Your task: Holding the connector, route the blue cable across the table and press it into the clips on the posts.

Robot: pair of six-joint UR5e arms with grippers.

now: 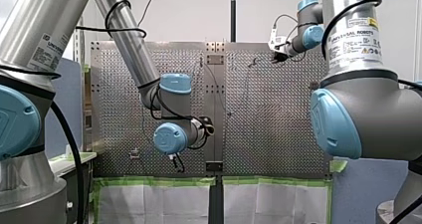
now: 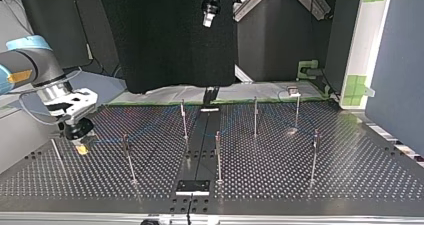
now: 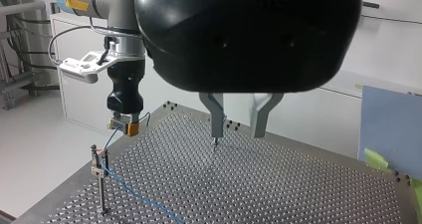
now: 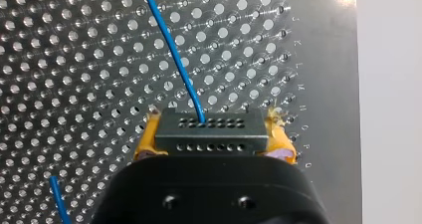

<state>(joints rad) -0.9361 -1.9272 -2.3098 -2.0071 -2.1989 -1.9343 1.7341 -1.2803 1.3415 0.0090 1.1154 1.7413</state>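
My right gripper [image 4: 213,140] has yellow pads shut on a grey multi-hole connector [image 4: 209,127]. The blue cable [image 4: 174,50] leaves the connector's face and runs ahead over the perforated table. In the left wrist view the right gripper [image 3: 126,128] hangs just above a short post with a clip [image 3: 99,165], and the cable [image 3: 137,195] runs on from that clip across the table. My left gripper [image 3: 237,135] stands open above the table with nothing between its metal fingers. In the top view the right gripper [image 2: 80,137] is low at the left.
Several thin posts stand on the perforated table [image 2: 350,175], among them one [image 2: 185,117] and another [image 2: 255,115] either side of the black centre strip [image 2: 200,150], and one [image 2: 315,155] towards the right. Green tape [image 1: 159,181] edges the far side.
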